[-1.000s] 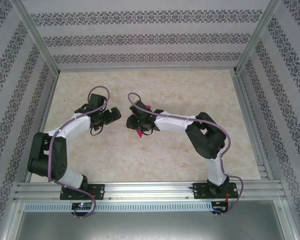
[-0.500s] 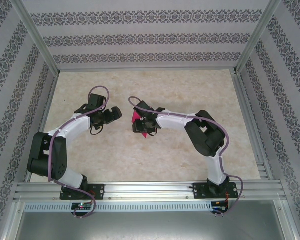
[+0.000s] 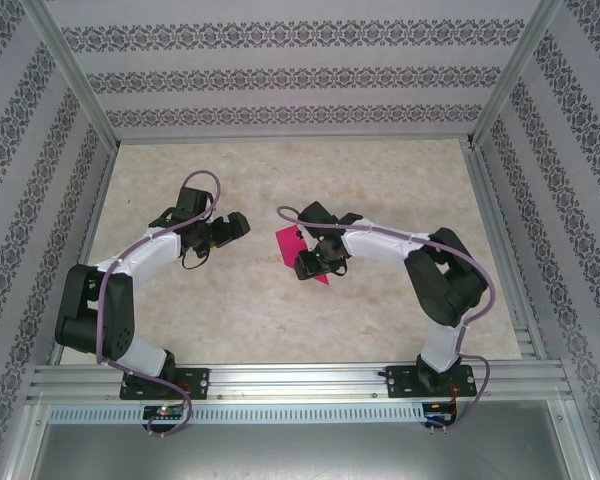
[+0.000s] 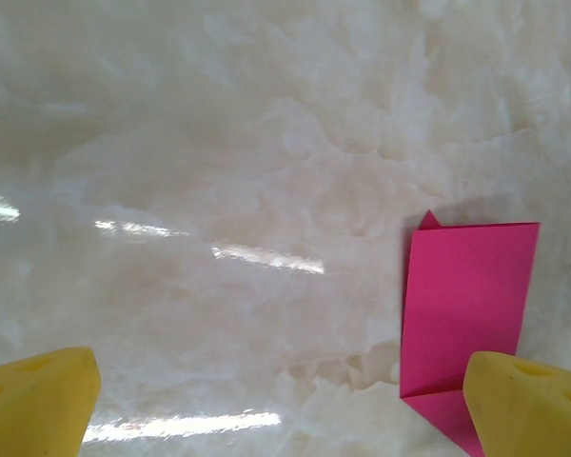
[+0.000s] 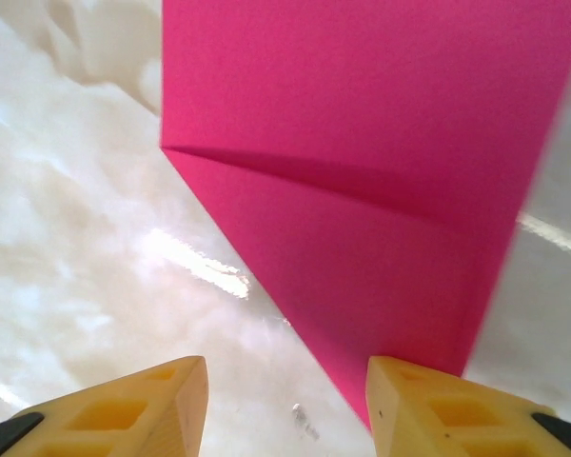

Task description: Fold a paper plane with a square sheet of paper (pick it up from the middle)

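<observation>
Rightward, away from the left arm, the right tool (image 3: 312, 262) had been shifted since a second earlier. The paper (image 3: 288, 243), then bunched under it, was now laid out on the desk (image 3: 380, 180) just left of that tool, with a pink point poking out on the near side. The left tool (image 3: 232, 228) was kept in place, spread wide and empty, near the paper but apart from it.

From the left wrist, the left tool (image 4: 285, 405) was seen wide open. The paper (image 4: 468, 300) was seen flat at the right, a flap folded over, its lower corner hidden behind one finger.

From the right wrist, the right tool (image 5: 285, 400) was seen partly open with nothing pinched. The paper (image 5: 381, 162) carried a slanting crease and narrowed to a tip hidden behind one finger.

Trouble was judged likely if the tool were closed from there. Only the tip would be caught, not the middle, so the folds could be pulled open or crumpled. On so glossy a desk the thin paper could also be pushed along rather than lifted.
</observation>
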Motion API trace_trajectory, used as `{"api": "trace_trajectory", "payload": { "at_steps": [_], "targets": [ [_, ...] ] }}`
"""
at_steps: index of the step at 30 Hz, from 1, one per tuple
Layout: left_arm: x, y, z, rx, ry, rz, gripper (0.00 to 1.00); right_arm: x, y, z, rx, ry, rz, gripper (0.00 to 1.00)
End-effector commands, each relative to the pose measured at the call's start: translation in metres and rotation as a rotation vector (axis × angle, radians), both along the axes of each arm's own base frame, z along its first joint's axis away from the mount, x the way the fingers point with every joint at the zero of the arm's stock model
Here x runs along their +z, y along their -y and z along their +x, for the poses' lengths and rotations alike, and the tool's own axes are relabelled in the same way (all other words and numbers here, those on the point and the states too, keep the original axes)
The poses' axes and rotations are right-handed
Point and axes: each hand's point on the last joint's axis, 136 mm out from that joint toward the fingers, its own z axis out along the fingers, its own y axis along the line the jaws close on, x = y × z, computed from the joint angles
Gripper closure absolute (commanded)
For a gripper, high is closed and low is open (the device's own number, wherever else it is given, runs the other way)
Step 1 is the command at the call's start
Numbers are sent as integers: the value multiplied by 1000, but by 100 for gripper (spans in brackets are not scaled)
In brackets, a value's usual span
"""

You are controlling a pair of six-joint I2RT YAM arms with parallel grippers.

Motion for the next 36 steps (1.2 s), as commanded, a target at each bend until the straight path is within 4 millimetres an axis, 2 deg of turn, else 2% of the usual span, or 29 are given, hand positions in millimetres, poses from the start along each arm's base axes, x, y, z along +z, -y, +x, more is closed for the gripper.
{"api": "trace_trajectory", "payload": {
  "at_steps": [1, 4, 11, 17, 24, 36],
  "targets": [
    [2, 14, 2, -42, 30, -68, 3, 45, -9, 25, -191, 136, 157, 52],
    [1, 24, -2, -50, 19, -130, 4, 54, -16, 36, -341, 172, 265, 52],
    [-7, 56, -16, -103, -39, -264, 11, 28, -19, 51, -467, 150, 274, 54],
    [-12, 82, -25, -161, -63, -288, 13, 10, -15, 58, -501, 135, 257, 56],
    [-19, 105, -34, -211, -104, -314, 17, -12, -8, 55, -518, 91, 231, 57],
    [-24, 138, -42, -275, -152, -373, 35, -34, 4, 50, -593, 10, 321, 60]
  ]
}}
